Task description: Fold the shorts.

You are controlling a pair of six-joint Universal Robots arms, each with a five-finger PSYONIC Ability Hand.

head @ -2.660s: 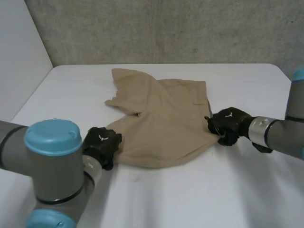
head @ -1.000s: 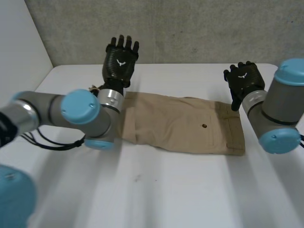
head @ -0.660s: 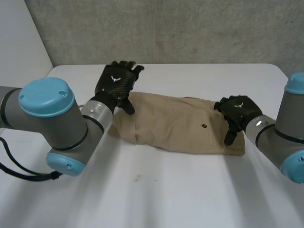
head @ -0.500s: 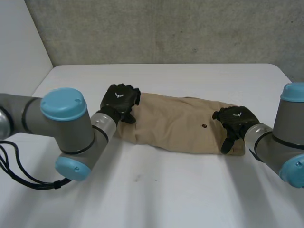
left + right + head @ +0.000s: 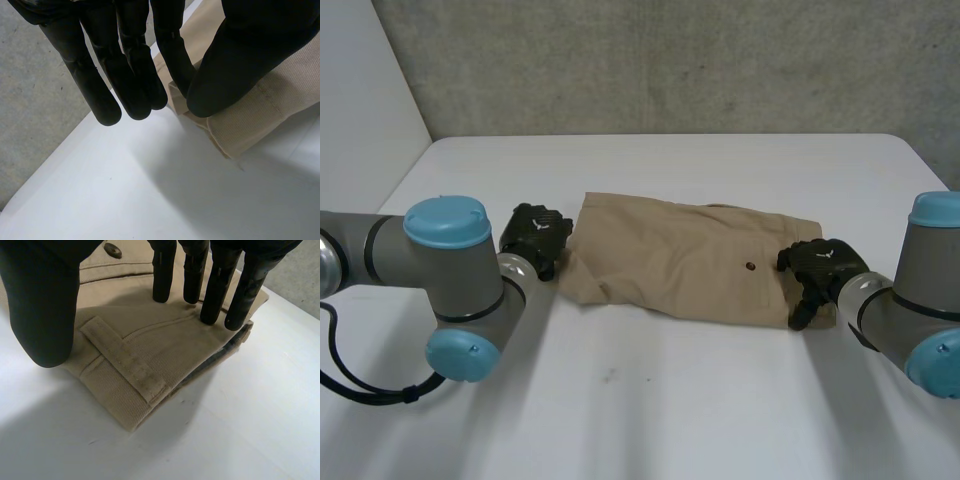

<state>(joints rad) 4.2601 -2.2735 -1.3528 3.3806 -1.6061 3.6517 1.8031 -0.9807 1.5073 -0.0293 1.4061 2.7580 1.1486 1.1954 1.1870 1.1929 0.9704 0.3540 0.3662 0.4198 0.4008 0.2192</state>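
The tan shorts [image 5: 690,260] lie folded lengthwise across the middle of the white table [image 5: 670,400]. My left hand [image 5: 538,235] is at their left end. In the left wrist view its thumb [image 5: 235,75] lies on the cloth [image 5: 260,110] and pinches the hem's corner against a finger [image 5: 172,55]. My right hand [image 5: 817,262] rests on the waistband end. There its straight fingers [image 5: 220,280] touch the shorts [image 5: 150,340] just past a belt loop [image 5: 122,362], with the thumb [image 5: 40,305] at the waistband's edge.
A dark button [image 5: 749,267] shows on the shorts near my right hand. A grey wall [image 5: 670,60] runs behind the table's far edge, and a white panel [image 5: 360,120] stands at the left. Both arms reach in low from the sides.
Both hands came down from behind the shorts onto the two ends. The left hand closed its fingers and thumb on the left end, and the right hand settled on the waistband.
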